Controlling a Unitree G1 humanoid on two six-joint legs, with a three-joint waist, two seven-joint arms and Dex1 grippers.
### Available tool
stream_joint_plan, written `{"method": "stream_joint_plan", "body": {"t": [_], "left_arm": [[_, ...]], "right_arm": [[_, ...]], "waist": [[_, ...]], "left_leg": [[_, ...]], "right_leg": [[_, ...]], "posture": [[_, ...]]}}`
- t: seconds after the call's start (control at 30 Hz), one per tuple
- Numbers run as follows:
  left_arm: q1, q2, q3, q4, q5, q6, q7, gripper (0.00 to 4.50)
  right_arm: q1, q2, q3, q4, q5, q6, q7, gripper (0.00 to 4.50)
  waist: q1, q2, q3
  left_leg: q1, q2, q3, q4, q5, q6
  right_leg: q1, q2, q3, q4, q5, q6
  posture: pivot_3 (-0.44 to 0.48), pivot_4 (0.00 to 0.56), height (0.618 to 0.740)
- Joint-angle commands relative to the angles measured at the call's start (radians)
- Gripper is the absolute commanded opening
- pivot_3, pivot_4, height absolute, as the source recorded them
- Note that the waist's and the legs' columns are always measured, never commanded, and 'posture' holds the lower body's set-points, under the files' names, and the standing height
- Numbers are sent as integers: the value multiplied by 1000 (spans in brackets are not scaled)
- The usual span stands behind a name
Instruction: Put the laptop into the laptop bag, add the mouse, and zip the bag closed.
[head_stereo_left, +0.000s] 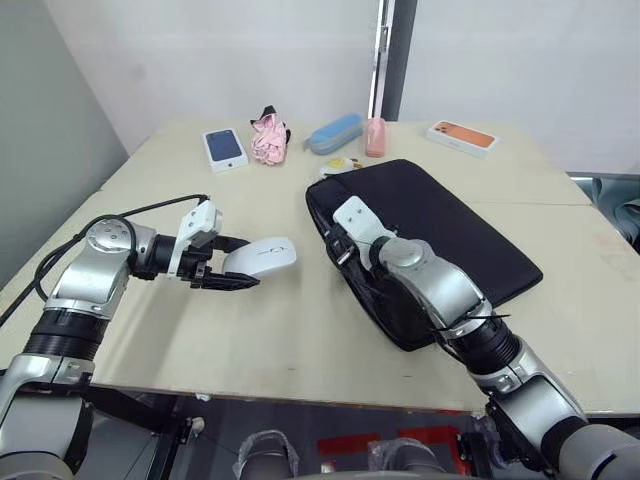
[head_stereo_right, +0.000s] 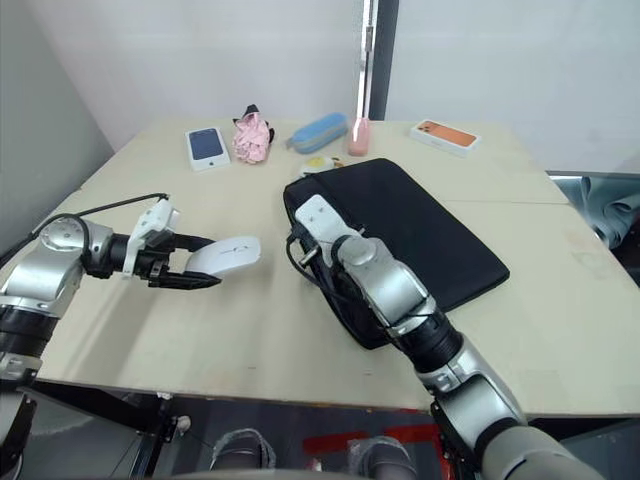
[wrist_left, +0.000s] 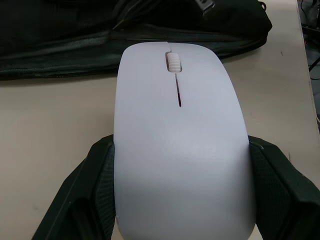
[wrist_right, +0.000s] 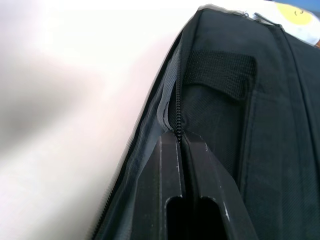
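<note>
Left gripper: we saw the left gripper (head_stereo_left: 222, 270) closed around the mouse (head_stereo_left: 260, 257), one black finger (wrist_left: 87, 190) on each side of its rear half, holding it above the bench (head_stereo_left: 300, 330).
Mouse: it was white and flat, its scroll wheel end pointing away from the wrist towards the laptop bag (head_stereo_left: 440, 225), and it stood a little short of the bag's near edge.
Right gripper: we saw the right gripper (wrist_right: 181, 145) with its two fingers pressed together on the bag's zipper edge, at the long side facing the mouse, near a strap handle (wrist_right: 220, 72).
Laptop bag: it lay flat and black on the bench, set at a slant, its front corner close to the bench's near edge. We could not tell how far the zipper was closed, nor what was inside.
Far side of the bench: a blue phone box (head_stereo_left: 225, 148), a pink bundle (head_stereo_left: 268, 138), a blue case (head_stereo_left: 335, 132), a small pink item (head_stereo_left: 375, 137) and an orange phone box (head_stereo_left: 462, 137) stood in a row behind the bag. A yellow-and-white toy (head_stereo_left: 340, 165) lay just beside the bag's far corner.
</note>
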Motion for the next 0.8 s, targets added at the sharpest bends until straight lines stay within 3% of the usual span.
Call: {"method": "stream_joint_plan", "body": {"t": [0.03,0.17,0.37,0.57,0.8], "left_arm": [[-33,-23,-27,14,39,-15,42,2855],[-88,-83,-45,79,86,-15,137,2855],[-140,-171,-49,109,91,25,231,2855],[-131,-257,-89,68,95,26,261,2855],[-201,-366,-86,187,124,-42,358,2855]], "right_arm": [[-57,68,-151,-125,121,72,32,10],[-132,87,-309,-174,221,178,46,10],[-176,85,-407,-184,291,249,37,10],[-161,113,-400,-176,307,249,6,10],[-153,122,-394,-173,312,247,-14,10]], "waist": [[-3,0,0],[0,0,0],[9,0,0],[12,0,0],[14,0,0]], "left_leg": [[0,0,0,0,0,0],[0,0,0,1,0,0],[0,0,0,1,0,0],[-1,0,-1,0,0,0],[-1,0,-1,0,1,0]], "right_leg": [[0,0,0,0,0,0],[0,0,0,1,0,0],[0,0,0,0,1,2],[0,0,-1,0,3,5],[0,0,-1,1,4,6]], "posture": [[0,150,740],[0,150,740],[0,150,740],[0,150,740],[0,150,740]]}}
